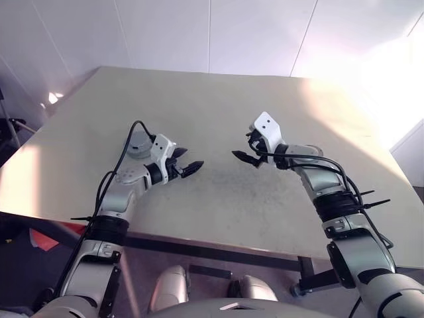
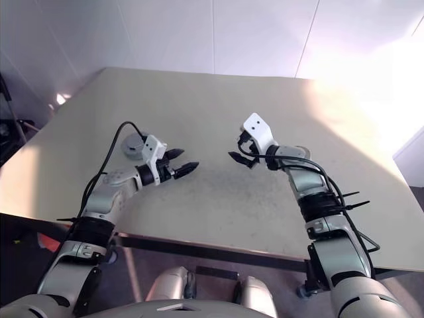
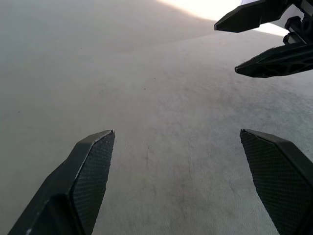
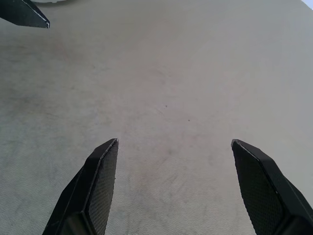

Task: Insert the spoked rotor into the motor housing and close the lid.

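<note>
My left gripper (image 1: 190, 159) hovers open over the beige table (image 1: 218, 99), left of the middle, with nothing between its fingers (image 3: 93, 166). Facing it from the right, my right gripper (image 1: 242, 147) is also open and empty, its fingers (image 4: 100, 181) spread over bare tabletop. A hand's width of table separates the two. The left wrist view catches the right gripper (image 3: 226, 49) ahead. The right wrist view shows one fingertip of the left gripper (image 4: 29, 14). A round grey housing stands on the table, partly hidden behind my left gripper.
The table's near edge (image 1: 218, 245) runs beneath my arms. Its left edge (image 1: 46, 132) slants away towards a white wall (image 1: 165, 33). Strong light washes out the far right corner (image 1: 371, 86). Dark equipment (image 1: 10, 129) stands off the left side.
</note>
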